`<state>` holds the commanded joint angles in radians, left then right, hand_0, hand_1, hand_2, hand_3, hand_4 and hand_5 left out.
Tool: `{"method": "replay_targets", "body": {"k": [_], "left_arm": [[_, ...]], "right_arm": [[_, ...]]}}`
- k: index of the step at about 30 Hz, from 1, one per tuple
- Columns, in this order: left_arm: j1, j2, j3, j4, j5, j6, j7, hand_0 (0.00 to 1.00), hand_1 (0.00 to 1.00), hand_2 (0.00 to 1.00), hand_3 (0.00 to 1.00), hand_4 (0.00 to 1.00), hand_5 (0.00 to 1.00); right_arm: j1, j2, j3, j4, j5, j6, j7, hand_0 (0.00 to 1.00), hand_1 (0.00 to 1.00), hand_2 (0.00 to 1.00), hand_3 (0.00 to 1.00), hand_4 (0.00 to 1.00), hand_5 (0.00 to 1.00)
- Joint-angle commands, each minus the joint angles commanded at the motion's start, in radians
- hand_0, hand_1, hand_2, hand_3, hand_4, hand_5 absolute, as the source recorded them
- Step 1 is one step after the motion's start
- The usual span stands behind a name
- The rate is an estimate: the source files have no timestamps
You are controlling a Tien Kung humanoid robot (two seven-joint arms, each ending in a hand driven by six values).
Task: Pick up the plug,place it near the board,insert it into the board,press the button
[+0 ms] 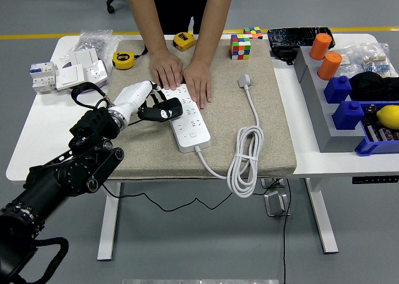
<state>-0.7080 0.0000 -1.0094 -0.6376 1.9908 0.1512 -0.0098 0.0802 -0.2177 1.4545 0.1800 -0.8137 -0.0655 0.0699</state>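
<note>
L hand (pixel 151 104) seen at 9 o'clock edge of power strip (pixel 187 118), fingers curled, black plug held | other plug (pixel 244 80) lain on mat (pixel 268 128), well apart at hand's 3 o'clock | that plug white, cord coiled | strip pinned by person's hands (pixel 184 79) at 12 o'clock end

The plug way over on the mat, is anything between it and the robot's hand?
Yes. The power strip lies between the robot's left hand and the plug, and a person's hands press down on its far end. The plug itself lies free on the mat.
</note>
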Motion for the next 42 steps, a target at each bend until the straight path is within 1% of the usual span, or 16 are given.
{"method": "replay_targets", "body": {"k": [1,4,6,7,9,12,13,18,19,26,30,31,36,37,40,42], "left_arm": [[0.0,0.0,0.0,0.001,-0.001,-0.005,-0.001,0.345,0.242,0.271,0.425,0.663,0.201],[0.0,0.0,0.0,0.004,-0.008,-0.026,-0.005,0.345,0.242,0.271,0.425,0.663,0.201],[-0.001,0.0,0.002,0.006,-0.017,-0.057,-0.006,0.345,0.242,0.271,0.425,0.663,0.201],[-0.002,0.0,0.002,0.007,-0.02,-0.064,-0.006,0.449,0.519,0.52,0.543,0.953,0.293],[-0.005,0.0,0.003,0.009,-0.034,-0.089,-0.006,0.449,0.519,0.52,0.543,0.953,0.293],[-0.009,0.0,0.004,0.012,-0.041,-0.11,-0.006,0.449,0.519,0.52,0.543,0.953,0.293],[-0.011,0.0,0.004,0.013,-0.044,-0.116,-0.006,0.582,0.665,0.604,0.638,0.998,0.356],[-0.017,0.0,0.013,0.017,-0.044,-0.116,-0.006,0.582,0.665,0.604,0.638,0.998,0.356],[-0.018,0.0,0.014,0.018,-0.043,-0.114,-0.007,0.595,0.685,0.641,0.684,0.998,0.38],[-0.026,0.0,0.025,0.027,-0.037,-0.105,-0.008,0.595,0.689,0.647,0.684,0.998,0.378],[-0.03,0.0,0.032,0.034,-0.029,-0.086,-0.01,0.595,0.689,0.647,0.684,0.998,0.378],[-0.031,0.0,0.032,0.036,-0.027,-0.081,-0.01,0.566,0.665,0.62,0.635,0.998,0.358],[-0.04,0.0,0.036,0.053,-0.006,-0.055,-0.012,0.566,0.665,0.62,0.635,0.998,0.358],[-0.041,0.0,0.037,0.055,-0.002,-0.05,-0.012,0.479,0.579,0.561,0.562,0.9,0.186],[-0.045,0.0,0.041,0.06,0.029,-0.022,-0.009,0.479,0.579,0.561,0.562,0.9,0.186],[-0.046,0.0,0.045,0.065,0.05,-0.017,-0.005,0.479,0.579,0.561,0.562,0.9,0.186]], "right_arm": [[0.0,0.0,0.0,0.0,0.0,0.0,0.0,0.968,0.913,0.861,0.857,0.998,0.906],[-0.001,0.001,0.0,0.0,0.0,0.001,0.0,0.968,0.913,0.861,0.857,0.998,0.906],[-0.001,0.002,-0.001,0.0,0.001,0.002,0.001,0.968,0.913,0.861,0.857,0.998,0.906],[0.0,0.002,-0.001,0.0,0.001,0.002,0.001,0.968,0.913,0.859,0.857,0.998,0.906],[0.002,0.002,-0.001,0.0,0.001,0.002,0.002,0.968,0.913,0.859,0.857,0.998,0.906],[0.004,0.001,-0.002,0.0,0.001,0.003,0.002,0.968,0.913,0.859,0.857,0.998,0.906],[0.004,0.001,-0.001,0.0,0.001,0.003,0.001,0.968,0.913,0.858,0.857,0.998,0.906],[0.004,0.0,0.0,0.0,0.0,0.003,0.0,0.968,0.913,0.858,0.857,0.998,0.906],[0.004,0.0,0.0,0.0,0.0,0.003,0.0,0.968,0.913,0.858,0.856,0.998,0.906],[0.006,0.001,-0.003,0.0,0.0,0.004,0.0,0.969,0.913,0.857,0.856,0.998,0.906],[0.005,-0.001,-0.005,0.0,-0.004,0.004,-0.001,0.969,0.913,0.857,0.856,0.998,0.906],[0.005,-0.002,-0.006,0.0,-0.003,0.004,-0.001,0.968,0.912,0.857,0.856,0.998,0.906],[0.007,-0.004,-0.013,0.0,-0.002,0.005,0.0,0.968,0.912,0.857,0.856,0.998,0.906],[0.007,-0.004,-0.014,0.0,-0.002,0.005,0.0,0.968,0.912,0.856,0.856,0.998,0.905],[0.005,-0.006,-0.013,0.0,-0.005,0.004,-0.002,0.968,0.912,0.856,0.856,0.998,0.905],[0.003,-0.007,-0.013,0.0,-0.006,0.004,-0.003,0.968,0.912,0.856,0.856,0.998,0.905]]}}
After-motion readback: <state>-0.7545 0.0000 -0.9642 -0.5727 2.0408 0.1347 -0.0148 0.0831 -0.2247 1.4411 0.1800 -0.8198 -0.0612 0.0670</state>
